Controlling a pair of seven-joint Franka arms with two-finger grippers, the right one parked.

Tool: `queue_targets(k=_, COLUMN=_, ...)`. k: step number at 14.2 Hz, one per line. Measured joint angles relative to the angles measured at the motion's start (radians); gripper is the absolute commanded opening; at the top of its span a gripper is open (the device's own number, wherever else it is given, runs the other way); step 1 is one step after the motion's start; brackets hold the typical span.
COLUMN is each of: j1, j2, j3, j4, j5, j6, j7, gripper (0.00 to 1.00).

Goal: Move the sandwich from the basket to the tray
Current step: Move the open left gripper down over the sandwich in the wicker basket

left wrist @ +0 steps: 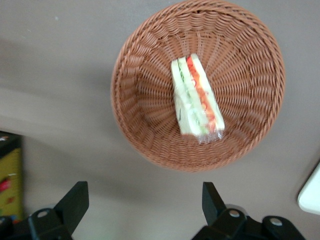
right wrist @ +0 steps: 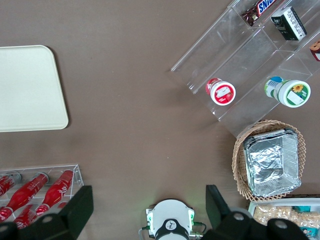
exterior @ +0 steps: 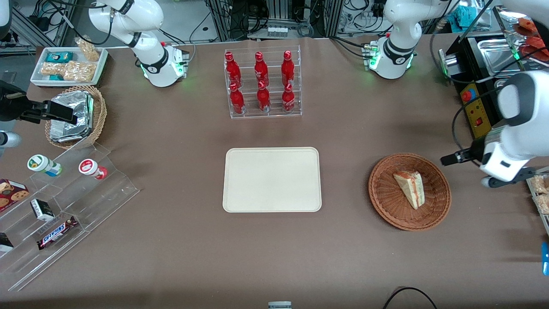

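Lying near the middle of the basket (exterior: 437,171), the sandwich (left wrist: 196,97) looks light and squashy (slippery wrap); pinch its flat bread faces gently. Beside the basket hangs the gripper (left wrist: 145,200), fingers spread wide, holding nothing.

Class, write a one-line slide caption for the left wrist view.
Open gripper hovers beside the basket holding the wrapped sandwich.
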Motion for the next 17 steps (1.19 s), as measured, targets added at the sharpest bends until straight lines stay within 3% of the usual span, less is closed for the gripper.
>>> queue_targets(k=8, j1=-0.07, j2=0.085, j3=-0.015, j4=-0.164, j5=-0.009, j6=0.391, j7=-0.281, gripper=1.0)
queue_targets(k=17, j1=-0.104, j2=0.156, j3=-0.012, j4=-0.164, j5=-0.009, j6=0.419, j7=-0.305, gripper=1.0)
